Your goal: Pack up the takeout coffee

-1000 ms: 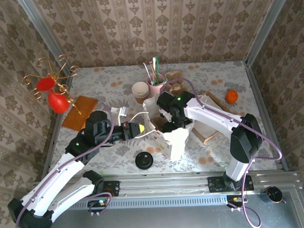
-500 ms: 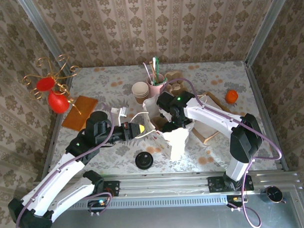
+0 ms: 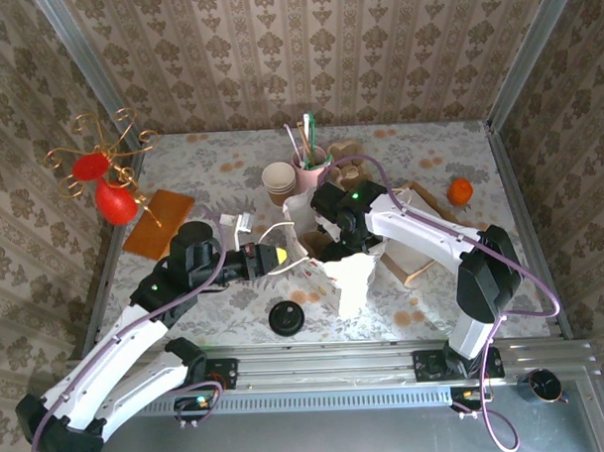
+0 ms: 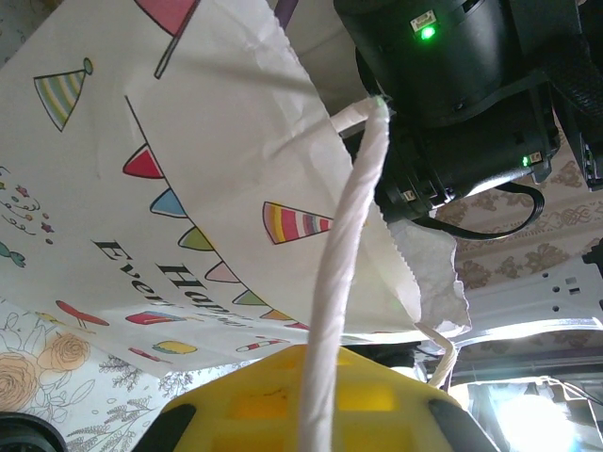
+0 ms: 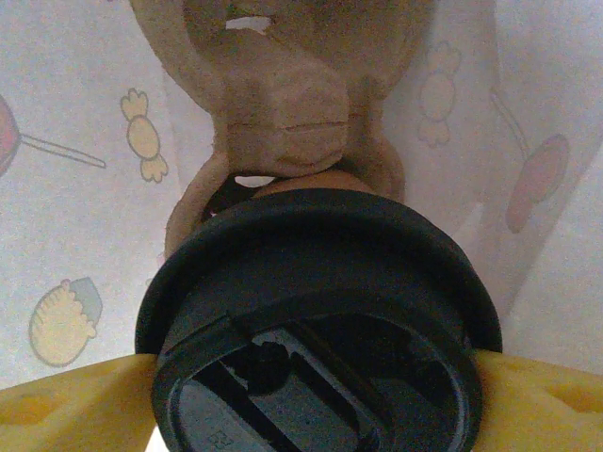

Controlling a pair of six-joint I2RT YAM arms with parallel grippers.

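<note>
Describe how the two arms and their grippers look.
The left arm and right arm have white link shells between bulky black joint housings, each with a small green light. A lavender cable loops along each. The left gripper and the right gripper's fingers are yellow.

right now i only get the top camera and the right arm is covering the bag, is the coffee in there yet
Observer: yes, the right wrist camera shows the lidded coffee cup inside the bag, with printed paper walls around it.
Operator: is the right gripper gripping it
Observer: cannot tell. Its yellow fingers sit right at either side of the cup's top.
Operator: and the left gripper, is it on the bag
Observer: the left wrist camera shows it shut on the bag handle, the twisted paper cord running between its tips.
</note>
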